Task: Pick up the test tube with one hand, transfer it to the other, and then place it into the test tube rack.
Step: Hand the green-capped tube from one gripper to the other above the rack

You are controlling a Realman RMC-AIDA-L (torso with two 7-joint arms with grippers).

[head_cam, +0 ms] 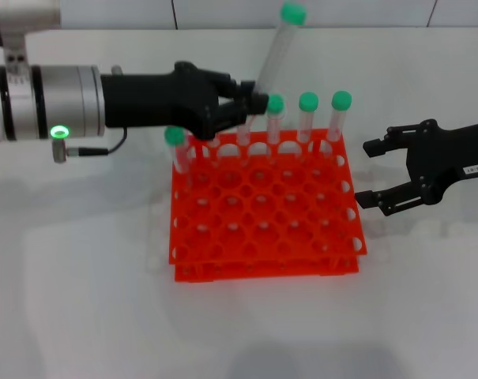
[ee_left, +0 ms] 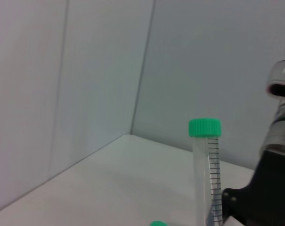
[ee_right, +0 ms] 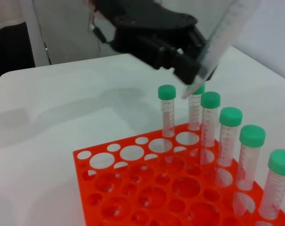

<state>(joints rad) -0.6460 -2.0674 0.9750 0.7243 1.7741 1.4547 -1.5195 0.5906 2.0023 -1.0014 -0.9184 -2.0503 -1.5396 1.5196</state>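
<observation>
My left gripper [head_cam: 253,103], black and unlabelled on the silver arm with the green light, is shut on the lower part of a test tube [head_cam: 275,51]. The tube is clear with a green cap and tilts up and to the right above the back row of the orange-red rack [head_cam: 262,237]. The right wrist view shows the same grip [ee_right: 193,75], with the tube [ee_right: 223,36] lifted above the rack [ee_right: 133,188]. The held tube's cap shows in the left wrist view [ee_left: 204,127]. My right gripper [head_cam: 363,172], with a white label, is open and empty just right of the rack.
Several other green-capped tubes [head_cam: 308,118] stand in the rack's back row, and one [head_cam: 175,150] stands at its back left corner. They also show in the right wrist view [ee_right: 229,136]. White table [head_cam: 80,300] all round, and a white wall behind.
</observation>
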